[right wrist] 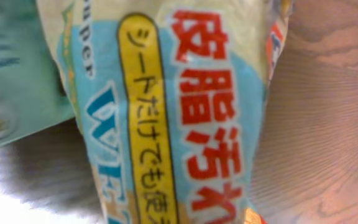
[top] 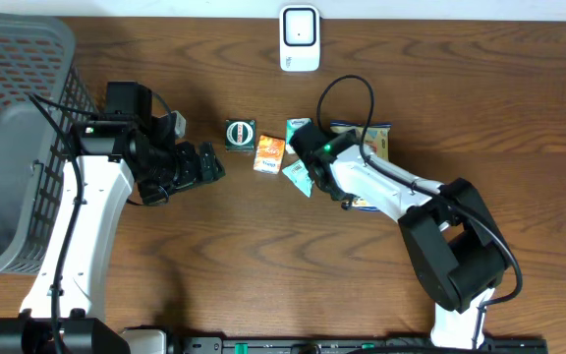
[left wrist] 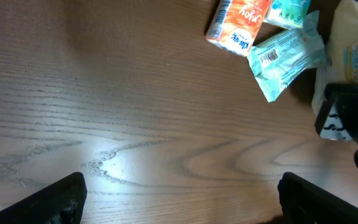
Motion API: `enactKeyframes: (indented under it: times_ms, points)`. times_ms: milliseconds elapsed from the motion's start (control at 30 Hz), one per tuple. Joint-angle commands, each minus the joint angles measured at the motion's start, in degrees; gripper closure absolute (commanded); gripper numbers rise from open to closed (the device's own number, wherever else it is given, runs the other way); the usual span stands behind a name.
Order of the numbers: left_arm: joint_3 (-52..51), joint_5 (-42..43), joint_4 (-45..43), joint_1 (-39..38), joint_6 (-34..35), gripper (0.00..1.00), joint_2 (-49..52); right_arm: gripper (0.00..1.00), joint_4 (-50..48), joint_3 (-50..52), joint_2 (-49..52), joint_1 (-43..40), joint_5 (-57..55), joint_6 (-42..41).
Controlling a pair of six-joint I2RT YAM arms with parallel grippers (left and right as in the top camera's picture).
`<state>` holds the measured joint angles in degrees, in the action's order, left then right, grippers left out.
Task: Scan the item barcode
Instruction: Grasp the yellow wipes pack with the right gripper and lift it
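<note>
Pack [right wrist: 185, 124] close before clenched R gripper [top: 301, 157] (hold unclear), L gripper [left wrist: 182, 199] released

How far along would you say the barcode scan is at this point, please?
Done: the right gripper appears shut on the pale packet. In hand: that packet is away from the white scanner, not presented. Left: carry it there and show its barcode. The left gripper stands open, empty.
</note>
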<state>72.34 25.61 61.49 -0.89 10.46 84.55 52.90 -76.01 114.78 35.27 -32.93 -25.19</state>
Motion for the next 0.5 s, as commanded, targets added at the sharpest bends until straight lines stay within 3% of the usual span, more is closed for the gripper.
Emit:
enactKeyframes:
  times_ms: [0, 133, 300, 467]
  points:
    - [-0.1, 0.3, 0.1, -0.1, -0.8, 0.02, 0.4, 0.99, 2.4, -6.3, -1.0, -1.6, 3.4, -0.5]
    - [-0.1, 0.3, 0.2, -0.1, -0.8, 0.02, 0.4, 0.99, 5.7, -14.4, -1.4, -5.0, 12.8, 1.9]
    - [-0.1, 0.3, 0.1, -0.1, -0.8, 0.02, 0.4, 0.99, 5.1, -20.2, -1.4, -12.2, 38.5, 12.9]
    - [-0.1, 0.3, 0.1, -0.1, -0.8, 0.02, 0.4, 0.99, 4.1, -20.1, -1.3, -22.4, 61.2, 18.0]
